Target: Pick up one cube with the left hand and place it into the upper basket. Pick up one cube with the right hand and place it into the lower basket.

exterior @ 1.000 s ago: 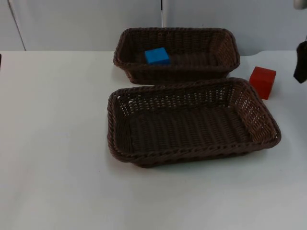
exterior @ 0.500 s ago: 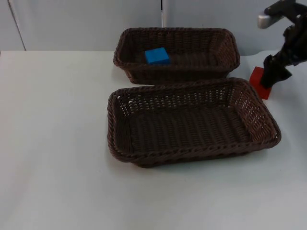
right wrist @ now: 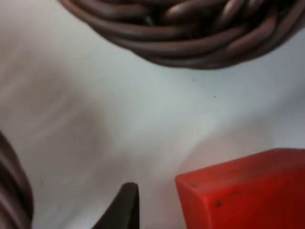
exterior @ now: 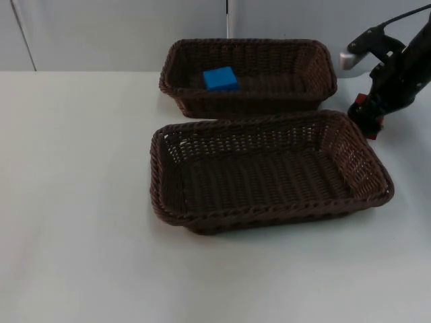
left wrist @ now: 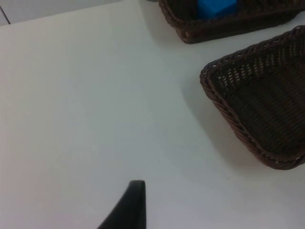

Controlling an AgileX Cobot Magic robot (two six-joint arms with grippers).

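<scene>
The small blue cube (exterior: 220, 79) already lies in the upper dark-brown woven basket (exterior: 249, 101). My right pincer (exterior: 367, 116) straddles the red cube (right wrist: 248, 191) on the white worktop (exterior: 74, 202), apparently open, beside the lower woven basket (exterior: 269, 208). My left pincer (left wrist: 128, 207) waits; its state is unclear.

white table (exterior: 81, 202), two baskets (exterior: 269, 171), red cube (right wrist: 248, 191)
</scene>
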